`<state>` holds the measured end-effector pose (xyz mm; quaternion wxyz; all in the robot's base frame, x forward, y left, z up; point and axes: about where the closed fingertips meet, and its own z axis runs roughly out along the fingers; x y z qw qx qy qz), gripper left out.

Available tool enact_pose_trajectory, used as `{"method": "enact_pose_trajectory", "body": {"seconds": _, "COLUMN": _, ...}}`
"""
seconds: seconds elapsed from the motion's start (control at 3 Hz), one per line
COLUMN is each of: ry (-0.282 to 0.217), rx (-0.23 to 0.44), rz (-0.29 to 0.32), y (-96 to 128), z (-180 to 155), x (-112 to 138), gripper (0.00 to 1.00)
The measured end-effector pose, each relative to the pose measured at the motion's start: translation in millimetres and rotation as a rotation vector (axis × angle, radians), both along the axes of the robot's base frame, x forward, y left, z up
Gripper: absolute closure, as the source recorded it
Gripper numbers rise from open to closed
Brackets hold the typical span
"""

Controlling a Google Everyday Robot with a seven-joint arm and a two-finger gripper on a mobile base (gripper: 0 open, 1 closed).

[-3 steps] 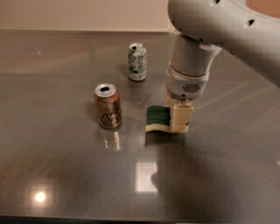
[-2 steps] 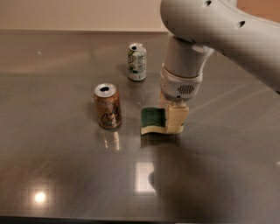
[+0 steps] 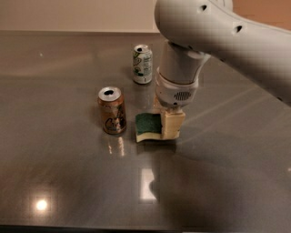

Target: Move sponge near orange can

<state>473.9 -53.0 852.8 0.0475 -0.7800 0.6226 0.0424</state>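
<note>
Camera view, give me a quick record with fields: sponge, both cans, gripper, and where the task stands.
sponge: green side up, in gripper, just right of orange can, small gap
orange can: upright, left of centre on table
other can: white-and-green, upright, farther back
gripper: points down, fingers opening at sponge's right end
task: sponge near can, being released

Glossy grey table (image 3: 54, 73) carries bright light reflections (image 3: 42, 205); a pale wall (image 3: 68, 13) stands behind.

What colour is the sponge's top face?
The sponge top is dark green, base pale yellow; camera view. The pincer is releasing one end.
</note>
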Motion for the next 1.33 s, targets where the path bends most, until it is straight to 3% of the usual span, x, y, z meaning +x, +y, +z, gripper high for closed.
{"method": "enact_pose_trajectory", "body": {"seconds": 0.67, "ry": -0.015, "rx": 0.007, "rz": 0.011, "y": 8.5, "z": -4.6, "x": 7.4, "gripper": 0.14}}
{"method": "enact_pose_trajectory", "body": {"seconds": 1.0, "ry": -0.019, "rx": 0.008, "rz": 0.01, "y": 8.8, "z": -4.0, "x": 7.3, "gripper": 0.0}}
{"method": "enact_pose_trajectory", "body": {"seconds": 1.33, "ry": -0.019, "rx": 0.008, "rz": 0.01, "y": 8.8, "z": -3.9, "x": 7.3, "gripper": 0.0}}
